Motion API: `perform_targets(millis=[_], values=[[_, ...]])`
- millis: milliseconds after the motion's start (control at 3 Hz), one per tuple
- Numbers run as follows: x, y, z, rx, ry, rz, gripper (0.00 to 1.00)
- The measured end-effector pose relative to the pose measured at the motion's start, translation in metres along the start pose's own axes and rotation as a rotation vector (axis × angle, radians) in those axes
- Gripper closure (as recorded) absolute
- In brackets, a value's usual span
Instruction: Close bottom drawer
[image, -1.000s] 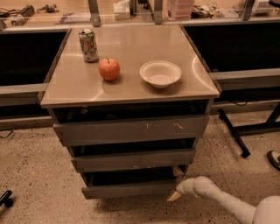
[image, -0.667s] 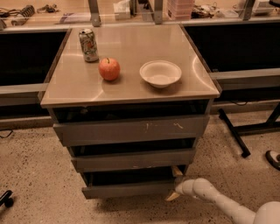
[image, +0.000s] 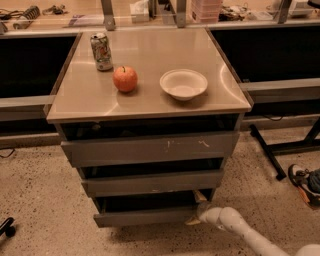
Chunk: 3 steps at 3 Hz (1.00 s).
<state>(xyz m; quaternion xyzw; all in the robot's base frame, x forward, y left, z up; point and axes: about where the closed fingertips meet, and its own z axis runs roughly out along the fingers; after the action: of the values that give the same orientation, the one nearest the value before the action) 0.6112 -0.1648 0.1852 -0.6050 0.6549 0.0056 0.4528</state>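
Observation:
The bottom drawer (image: 142, 216) is the lowest and narrowest of three grey drawers in the cabinet. Its plain front stands out a little, with a dark gap above it. My white arm comes in from the lower right. My gripper (image: 196, 216) is at the drawer's right front corner, low near the floor, touching or almost touching the front. The top drawer (image: 150, 148) has white scratch marks and the middle drawer (image: 152, 182) sits below it; both stand slightly open.
On the cabinet top (image: 220, 80) are a soda can (image: 101, 51), a red apple (image: 125, 79) and a white bowl (image: 183, 84). Dark desks flank the cabinet. A black stand leg (image: 267, 150) and a shoe (image: 302, 181) lie at the right on the speckled floor.
The gripper has moved slightly left, against the bottom drawer's right corner. The drawer front looks about the same.

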Motion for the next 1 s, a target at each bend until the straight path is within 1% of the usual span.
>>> perform_targets(millis=[333, 667, 1000], values=[[0.000, -0.004, 0.002, 0.027, -0.006, -0.008, 0.28], [0.000, -0.007, 0.004, 0.046, -0.008, -0.012, 0.35], [0.003, -0.014, 0.011, 0.072, -0.010, -0.010, 0.31]])
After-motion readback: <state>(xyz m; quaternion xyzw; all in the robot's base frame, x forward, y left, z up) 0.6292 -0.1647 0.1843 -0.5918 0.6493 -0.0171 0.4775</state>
